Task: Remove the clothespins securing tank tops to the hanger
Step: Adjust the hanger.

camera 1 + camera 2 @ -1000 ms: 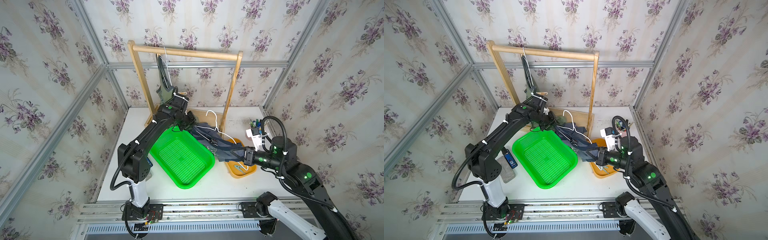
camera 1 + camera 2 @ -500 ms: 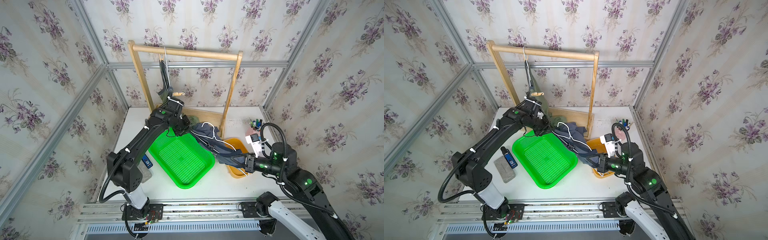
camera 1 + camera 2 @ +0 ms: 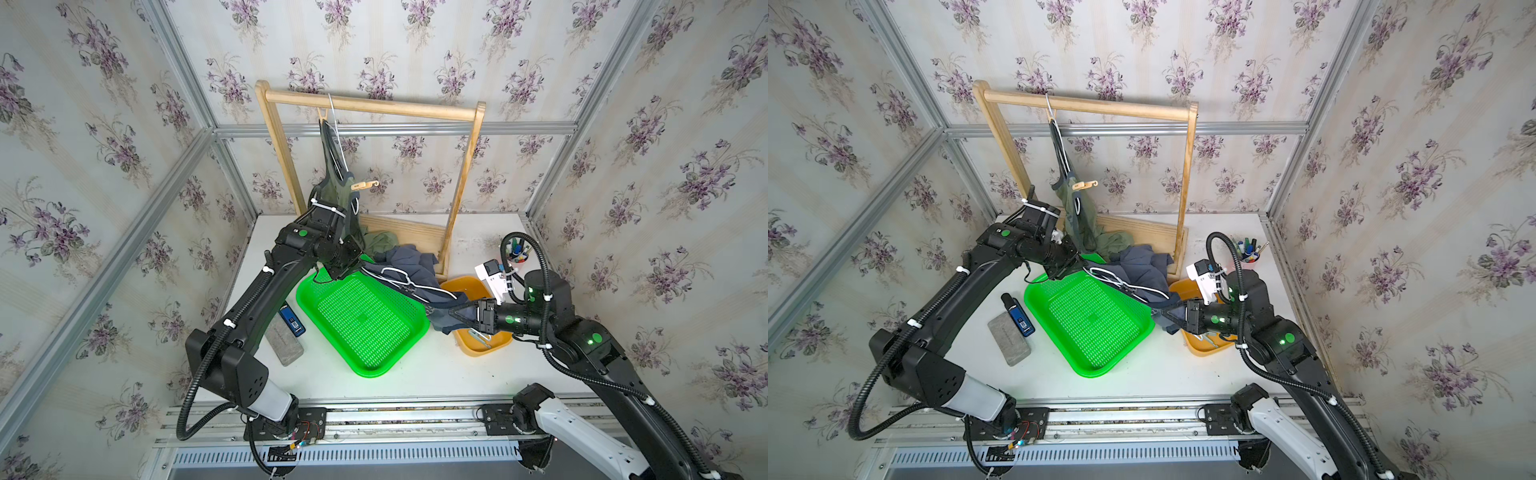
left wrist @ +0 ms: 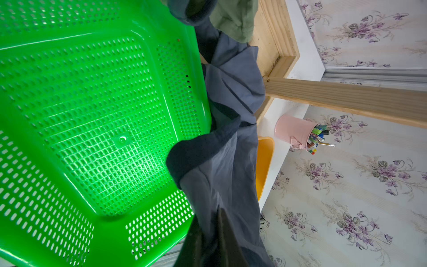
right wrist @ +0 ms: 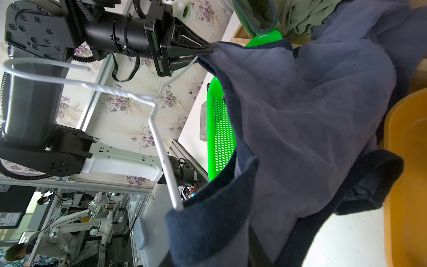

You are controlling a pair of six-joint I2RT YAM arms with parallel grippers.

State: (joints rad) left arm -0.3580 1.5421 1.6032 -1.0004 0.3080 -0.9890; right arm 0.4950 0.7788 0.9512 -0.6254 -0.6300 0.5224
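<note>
Clothespin [image 3: 365, 185], tan wood, is clipped on olive tank top [image 3: 334, 199], which hangs from wooden rack [image 3: 374, 106] at far left. Nearer, the navy tank top [image 3: 409, 259] on its white wire hanger [image 5: 161, 148] is strung btwn both arms, over green tray's [image 3: 370, 372] far-right edge. L arm reaches fwd, wrist turned right. L claw [image 5: 206, 49] is pressed together, pinching navy top's edge by hanger's end. R arm stretches left above orange bin [image 3: 484, 351]. R claw [image 3: 455, 311] sits in navy cloth, a quarter open, can't tell if it's moving.
</note>
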